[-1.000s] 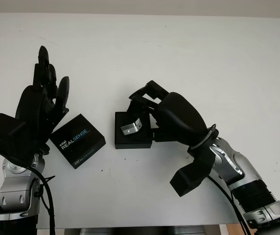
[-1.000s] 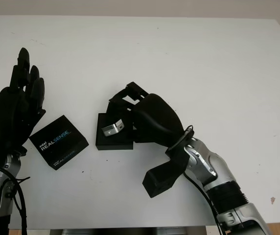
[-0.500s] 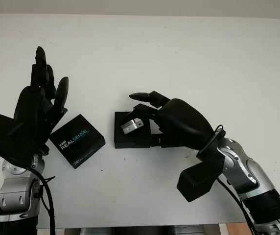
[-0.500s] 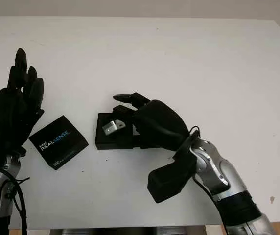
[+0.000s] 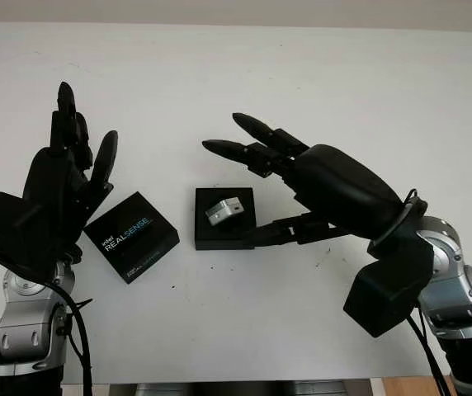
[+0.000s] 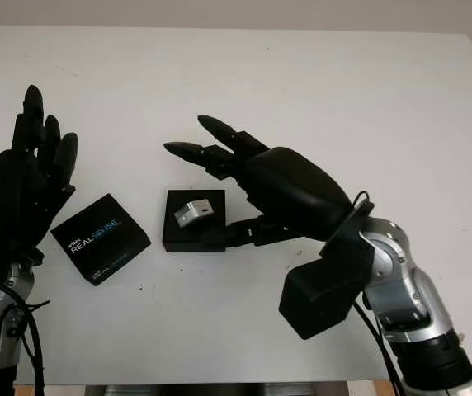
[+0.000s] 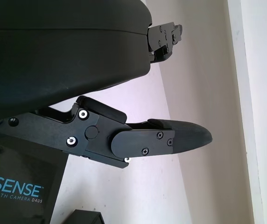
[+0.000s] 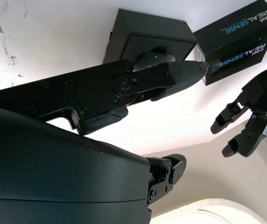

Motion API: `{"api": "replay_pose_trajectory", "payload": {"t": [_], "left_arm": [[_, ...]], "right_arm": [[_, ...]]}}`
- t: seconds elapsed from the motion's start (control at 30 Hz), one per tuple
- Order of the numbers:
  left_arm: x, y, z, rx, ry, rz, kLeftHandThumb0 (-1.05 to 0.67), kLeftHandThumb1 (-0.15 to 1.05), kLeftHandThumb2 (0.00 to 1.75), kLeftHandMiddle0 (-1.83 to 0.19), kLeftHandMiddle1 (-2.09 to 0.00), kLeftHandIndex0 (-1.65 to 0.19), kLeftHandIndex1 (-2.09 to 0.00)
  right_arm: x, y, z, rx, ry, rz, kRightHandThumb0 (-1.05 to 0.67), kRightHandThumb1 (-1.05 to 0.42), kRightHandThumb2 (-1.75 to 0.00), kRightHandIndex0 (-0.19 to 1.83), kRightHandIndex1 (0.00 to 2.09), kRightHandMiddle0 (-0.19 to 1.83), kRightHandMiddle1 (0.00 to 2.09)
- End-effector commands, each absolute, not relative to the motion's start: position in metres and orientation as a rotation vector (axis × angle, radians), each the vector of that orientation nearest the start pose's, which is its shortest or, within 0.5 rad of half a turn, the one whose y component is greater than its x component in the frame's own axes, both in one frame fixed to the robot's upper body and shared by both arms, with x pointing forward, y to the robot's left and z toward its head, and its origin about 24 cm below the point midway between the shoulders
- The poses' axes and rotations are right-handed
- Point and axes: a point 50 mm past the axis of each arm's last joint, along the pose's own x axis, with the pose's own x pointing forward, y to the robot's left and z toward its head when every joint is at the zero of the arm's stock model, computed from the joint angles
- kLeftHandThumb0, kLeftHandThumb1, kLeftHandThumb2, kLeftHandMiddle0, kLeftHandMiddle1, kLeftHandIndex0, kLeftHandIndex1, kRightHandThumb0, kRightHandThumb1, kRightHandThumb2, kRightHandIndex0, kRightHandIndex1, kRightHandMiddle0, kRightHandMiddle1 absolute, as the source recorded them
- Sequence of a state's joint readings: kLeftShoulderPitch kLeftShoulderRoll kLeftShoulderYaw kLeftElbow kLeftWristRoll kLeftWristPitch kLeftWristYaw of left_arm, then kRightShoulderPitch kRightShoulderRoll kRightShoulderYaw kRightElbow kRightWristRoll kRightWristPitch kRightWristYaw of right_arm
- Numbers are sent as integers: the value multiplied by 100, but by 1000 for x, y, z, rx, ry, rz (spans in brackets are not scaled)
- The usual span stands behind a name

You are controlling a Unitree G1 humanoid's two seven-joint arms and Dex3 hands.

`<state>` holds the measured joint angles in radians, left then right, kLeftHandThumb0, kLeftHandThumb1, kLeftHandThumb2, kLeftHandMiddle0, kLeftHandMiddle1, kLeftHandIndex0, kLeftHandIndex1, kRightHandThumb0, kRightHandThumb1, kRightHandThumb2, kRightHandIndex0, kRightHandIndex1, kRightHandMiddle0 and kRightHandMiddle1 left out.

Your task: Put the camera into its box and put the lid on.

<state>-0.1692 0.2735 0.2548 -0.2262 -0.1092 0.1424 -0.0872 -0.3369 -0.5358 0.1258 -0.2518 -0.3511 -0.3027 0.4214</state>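
The small silver camera point(image 5: 224, 209) lies tilted in the open black box point(image 5: 223, 234) at mid-table. The black lid point(image 5: 130, 237), printed REALSENSE, lies flat on the table left of the box, apart from it. My right hand point(image 5: 240, 186) is open just right of the box; its long fingers point(image 5: 248, 148) reach over the box's far side and its thumb point(image 5: 290, 233) runs along the near right edge. It holds nothing. My left hand point(image 5: 79, 140) is open and raised upright left of the lid. The right wrist view shows the box point(image 8: 143, 32) and the lid point(image 8: 238, 39) beyond the thumb.
The white table point(image 5: 302, 82) stretches bare behind and to the right of the hands. Its front edge runs just behind both forearms. A strip of wall shows past the table's far edge.
My right hand has let go of the camera, which now lies in the box. The hand opened and drew back to the right and upward. The left hand barely moved.
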Motion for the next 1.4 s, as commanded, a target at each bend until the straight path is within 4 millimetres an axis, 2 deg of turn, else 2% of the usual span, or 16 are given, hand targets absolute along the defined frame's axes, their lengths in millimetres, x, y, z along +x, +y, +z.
{"api": "replay_pose_trajectory", "payload": {"t": [0.0, 0.2, 0.37, 0.43, 0.47, 0.5, 0.57, 0.67, 0.8, 0.93, 1.03, 1.2, 1.37], "left_arm": [[266, 232, 147, 167, -293, 105, -63, 105, 39, 19, 0, 19, 0], [266, 233, 147, 166, -293, 107, -63, 105, 39, 19, 0, 19, 0], [267, 233, 147, 170, -293, 102, -64, 105, 40, 19, 0, 19, 0], [267, 233, 147, 171, -291, 100, -64, 105, 38, 19, 0, 19, 0], [268, 233, 147, 174, -291, 100, -65, 105, 38, 19, 0, 19, 0], [268, 233, 147, 179, -291, 98, -65, 105, 38, 19, 0, 19, 0], [268, 232, 147, 183, -291, 97, -65, 105, 38, 19, 0, 19, 0], [267, 231, 147, 182, -290, 97, -65, 105, 39, 19, 0, 19, 0], [266, 231, 147, 180, -290, 102, -65, 105, 39, 19, 0, 19, 0], [265, 231, 147, 178, -295, 104, -63, 105, 39, 19, 0, 19, 0], [264, 231, 148, 179, -289, 109, -63, 105, 41, 19, 0, 19, 0], [265, 231, 147, 180, -284, 102, -66, 105, 37, 19, 0, 19, 0], [267, 232, 147, 194, -284, 96, -64, 105, 39, 19, 0, 19, 0]], "right_arm": [[260, -140, 188, -1057, -692, 596, -76, -105, -20, -2, 6, 16, 22], [259, -144, 183, -1035, -683, 569, -73, -105, -17, 0, 7, 19, 21], [271, -137, 183, -1054, -692, 435, -63, -105, -18, 25, 18, 37, 31], [280, -133, 188, -1052, -717, 389, -62, -104, -11, 38, 24, 41, 50], [284, -130, 190, -1051, -727, 379, -61, -101, -7, 43, 28, 38, 71], [288, -128, 193, -1053, -740, 377, -61, -100, -6, 45, 32, 34, 82], [295, -123, 198, -1062, -764, 387, -60, -96, -4, 48, 38, 32, 94], [300, -116, 200, -1106, -812, 409, -57, -91, -5, 39, 65, 31, 102], [304, -109, 193, -1128, -867, 416, -57, -88, -5, 34, 84, 37, 102], [306, -107, 186, -1139, -892, 440, -58, -87, -6, 22, 105, 33, 110], [305, -110, 185, -1157, -879, 494, -59, -88, -6, 16, 103, 30, 107], [304, -122, 194, -1165, -821, 581, -60, -89, -6, 14, 80, 30, 86], [307, -132, 202, -1168, -760, 597, -59, -90, -6, 12, 75, 32, 84]]}}
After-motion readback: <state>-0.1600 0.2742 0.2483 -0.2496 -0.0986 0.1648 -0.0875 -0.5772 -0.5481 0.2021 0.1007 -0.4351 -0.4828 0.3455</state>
